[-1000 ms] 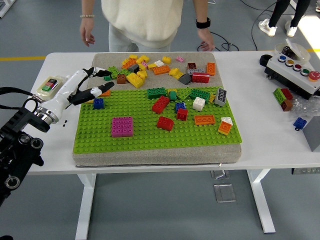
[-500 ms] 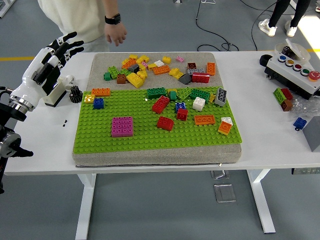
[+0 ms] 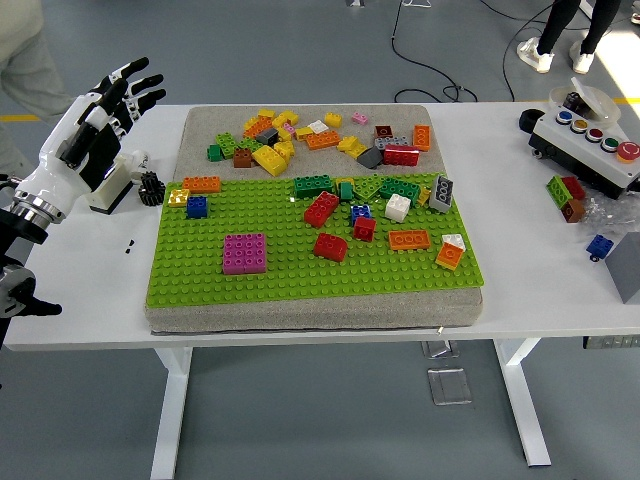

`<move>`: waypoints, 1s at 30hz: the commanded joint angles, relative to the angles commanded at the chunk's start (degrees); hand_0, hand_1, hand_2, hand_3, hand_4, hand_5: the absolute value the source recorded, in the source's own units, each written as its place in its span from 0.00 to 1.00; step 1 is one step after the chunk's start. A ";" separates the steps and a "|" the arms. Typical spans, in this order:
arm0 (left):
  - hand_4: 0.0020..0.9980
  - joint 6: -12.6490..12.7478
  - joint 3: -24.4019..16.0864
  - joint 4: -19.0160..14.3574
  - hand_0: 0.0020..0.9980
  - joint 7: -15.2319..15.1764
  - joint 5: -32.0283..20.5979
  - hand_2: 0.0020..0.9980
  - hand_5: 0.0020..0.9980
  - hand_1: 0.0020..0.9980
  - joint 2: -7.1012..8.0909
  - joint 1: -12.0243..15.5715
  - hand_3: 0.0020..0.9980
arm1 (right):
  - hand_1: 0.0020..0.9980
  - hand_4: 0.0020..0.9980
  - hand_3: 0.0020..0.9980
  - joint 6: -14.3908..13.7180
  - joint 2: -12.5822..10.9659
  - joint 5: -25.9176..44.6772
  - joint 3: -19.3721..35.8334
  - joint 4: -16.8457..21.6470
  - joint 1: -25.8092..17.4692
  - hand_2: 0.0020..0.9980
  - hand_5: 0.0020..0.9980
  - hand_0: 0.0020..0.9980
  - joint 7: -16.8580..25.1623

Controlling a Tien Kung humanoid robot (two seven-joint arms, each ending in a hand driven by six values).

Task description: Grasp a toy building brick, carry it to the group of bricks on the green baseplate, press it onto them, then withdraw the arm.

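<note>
The green baseplate (image 3: 300,270) lies on a grey pad in the middle of the table. A group of bricks stands on its right half: green (image 3: 313,185), red (image 3: 321,209), white (image 3: 398,207) and orange (image 3: 409,239) ones. A pink block (image 3: 245,253) sits alone at the left, with orange (image 3: 202,184), yellow and blue (image 3: 197,206) bricks at the far left corner. Several loose bricks (image 3: 300,135) lie on the pad behind. My left hand (image 3: 115,100) is raised over the table's left end, fingers spread, holding nothing. The right arm is out of sight.
A white box (image 3: 110,185) and a small black gear (image 3: 151,187) lie under my left hand. A button box (image 3: 590,140) and a few bricks (image 3: 567,195) sit at the right end. A person stands at the top left, moving off.
My left hand has pulled back from the baseplate's left corner to the table's left end and risen, fingers spread. The person has walked from behind the table to the far left.
</note>
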 joint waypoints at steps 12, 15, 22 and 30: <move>1.00 2.39 -0.38 -3.22 1.00 1.36 3.05 0.92 0.78 0.95 1.68 3.92 0.95 | 0.68 0.92 0.66 -0.58 1.49 -1.59 -0.73 0.00 -0.18 0.73 0.49 0.76 -0.44; 1.00 2.74 -0.72 -3.82 1.00 1.54 2.70 0.92 0.78 0.95 1.98 4.73 0.95 | 0.68 0.92 0.66 -0.91 1.84 -2.03 -0.76 0.00 -0.11 0.73 0.49 0.76 -0.52; 1.00 3.52 -0.93 -3.99 1.00 1.92 2.78 0.90 0.78 0.94 2.28 4.92 0.95 | 0.68 0.92 0.66 -1.86 2.28 -2.79 -0.95 0.00 -0.25 0.73 0.48 0.76 -0.71; 1.00 4.36 0.59 -3.55 1.00 2.14 4.91 0.88 0.79 0.91 1.36 4.44 0.94 | 0.69 0.92 0.66 -2.28 2.77 -3.33 -1.39 0.00 -0.47 0.73 0.48 0.76 -0.89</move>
